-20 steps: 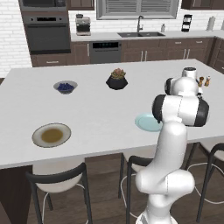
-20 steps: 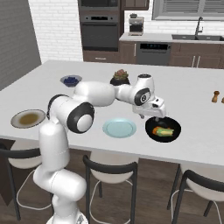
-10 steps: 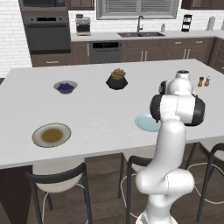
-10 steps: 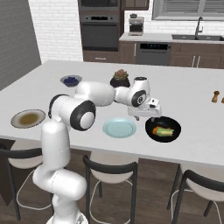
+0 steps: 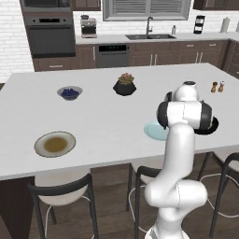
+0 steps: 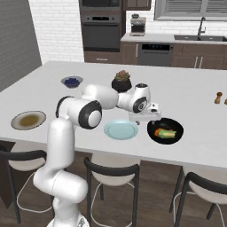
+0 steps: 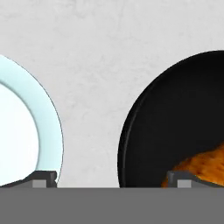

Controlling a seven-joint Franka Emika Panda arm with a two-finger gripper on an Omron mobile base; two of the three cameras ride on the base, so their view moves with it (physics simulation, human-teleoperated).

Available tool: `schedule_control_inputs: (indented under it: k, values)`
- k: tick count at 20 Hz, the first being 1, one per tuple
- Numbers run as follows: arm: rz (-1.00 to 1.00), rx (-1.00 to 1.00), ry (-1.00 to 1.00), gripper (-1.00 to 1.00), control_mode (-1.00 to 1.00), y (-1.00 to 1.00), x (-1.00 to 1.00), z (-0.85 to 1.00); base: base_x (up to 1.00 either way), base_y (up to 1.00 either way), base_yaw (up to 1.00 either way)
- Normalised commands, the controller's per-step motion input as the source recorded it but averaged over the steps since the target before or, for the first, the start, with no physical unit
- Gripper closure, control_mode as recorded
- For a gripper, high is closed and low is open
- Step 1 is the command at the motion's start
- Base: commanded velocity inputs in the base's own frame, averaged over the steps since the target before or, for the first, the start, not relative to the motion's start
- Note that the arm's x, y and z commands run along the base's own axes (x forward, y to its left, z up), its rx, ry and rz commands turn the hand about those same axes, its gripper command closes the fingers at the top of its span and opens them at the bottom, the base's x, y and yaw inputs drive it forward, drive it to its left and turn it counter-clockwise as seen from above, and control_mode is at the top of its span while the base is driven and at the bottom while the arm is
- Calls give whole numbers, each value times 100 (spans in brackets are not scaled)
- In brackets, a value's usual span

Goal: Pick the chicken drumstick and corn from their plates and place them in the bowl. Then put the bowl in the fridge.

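My claw (image 6: 150,119) hangs released between the light blue plate (image 6: 121,130) and the black bowl (image 6: 165,131) near the island's front edge; the bowl holds the drumstick (image 7: 202,168) and corn (image 6: 168,133).

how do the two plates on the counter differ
The grey plate has a brownish centre; the blue plate is plain light blue. The grey plate sits alone near the counter's end; the blue plate lies beside the black bowl, not touching it, with the open gripper above them. Both are round, flat and bare of food.
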Motion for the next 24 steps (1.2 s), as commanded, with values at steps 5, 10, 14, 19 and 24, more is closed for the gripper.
schedule_control_inputs:
  k: [5, 10, 14, 19, 24]
  values:
    - [12, 2, 1, -100, -100, 0, 6, -24, 0, 0, 0]
    - [0, 1, 0, -100, -100, -6, 0, -13, 0, 0, 0]
    - [0, 0, 0, -100, -100, -6, 0, -4, 0, 0, 0]
    - [0, 0, 0, -100, -100, -3, 0, -11, 0, 0, 0]
    - [0, 0, 0, -100, -100, -1, 0, -11, 0, 0, 0]
